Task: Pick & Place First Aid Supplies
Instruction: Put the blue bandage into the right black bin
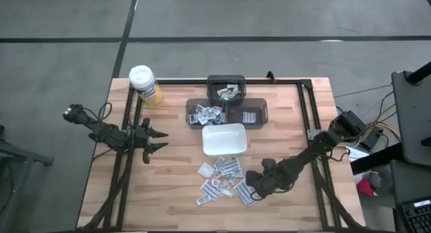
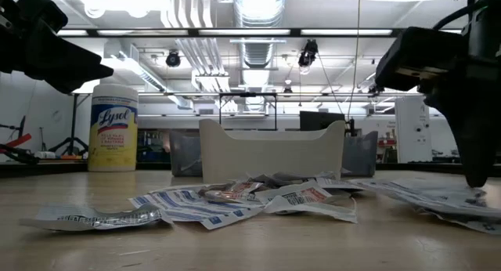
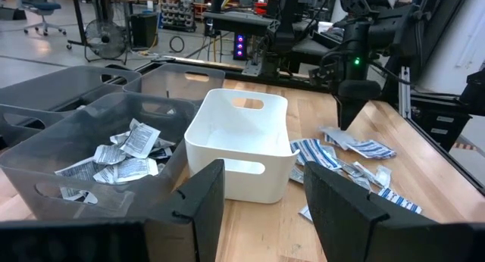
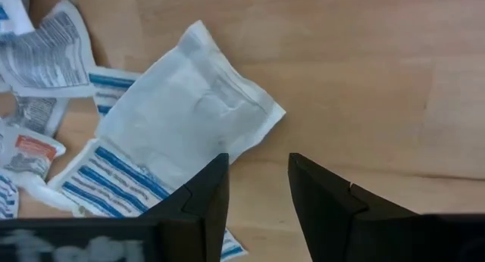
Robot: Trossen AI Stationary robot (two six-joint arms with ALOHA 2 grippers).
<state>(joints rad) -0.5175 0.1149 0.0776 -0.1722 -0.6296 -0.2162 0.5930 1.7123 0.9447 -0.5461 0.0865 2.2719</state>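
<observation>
The first aid packets (image 1: 222, 179) are scattered on the table (image 1: 168, 192) just in front of the white dish (image 1: 224, 139), presumably awaiting sorting; more are seen in the grey bins (image 1: 205, 114) behind it. The right gripper (image 4: 258, 194) is lowered over a white packet (image 4: 189, 114) at the pile's right edge, fingers parted and empty, apparently to straddle it. The left gripper (image 1: 158, 140) is held left of the dish, fingers spread, nothing gripped, likely kept clear.

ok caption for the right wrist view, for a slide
Right gripper, open, hovering low over a white packet at the edge of the pile.
</observation>
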